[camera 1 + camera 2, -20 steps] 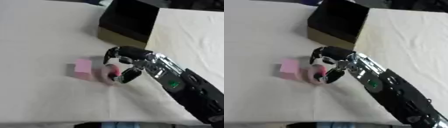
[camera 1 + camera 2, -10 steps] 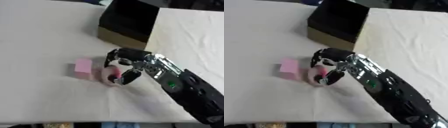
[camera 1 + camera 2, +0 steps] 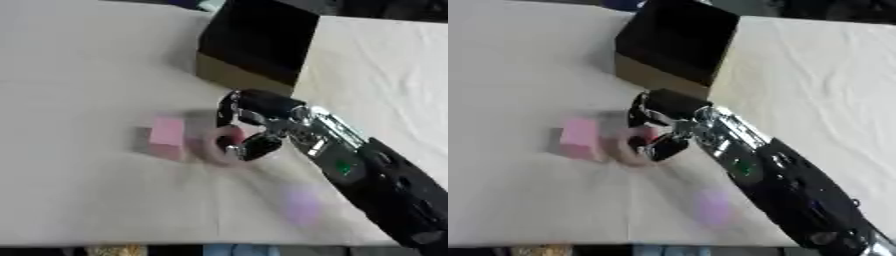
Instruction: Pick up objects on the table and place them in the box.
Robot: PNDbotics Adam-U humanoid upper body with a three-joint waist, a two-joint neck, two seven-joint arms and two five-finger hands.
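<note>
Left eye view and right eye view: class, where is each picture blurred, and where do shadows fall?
Left eye view: the pink block and the round pink thing under the right hand are smeared; the box shades the table at its left. Right eye view: similar softness, with a faint purple blotch on the cloth.
</note>
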